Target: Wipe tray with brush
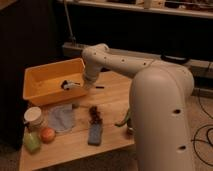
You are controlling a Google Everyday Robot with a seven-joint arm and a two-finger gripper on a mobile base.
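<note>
One hand [81, 86] grips the whitish, black-tipped brush [69, 85] inside the orange-yellow plastic tray [42, 83]; next, probably sweep its floor.

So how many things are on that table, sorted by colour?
Orange-yellow: 2 (tray, ball)
Blue: 2 (cloth, block)
Green: 2 (lump at the front corner, thing beside the arm)
Whitish: 2 (jar, brush in the tray at the gripper)
Dark brown: 1 (bunch behind the block)
Total: 9
</note>
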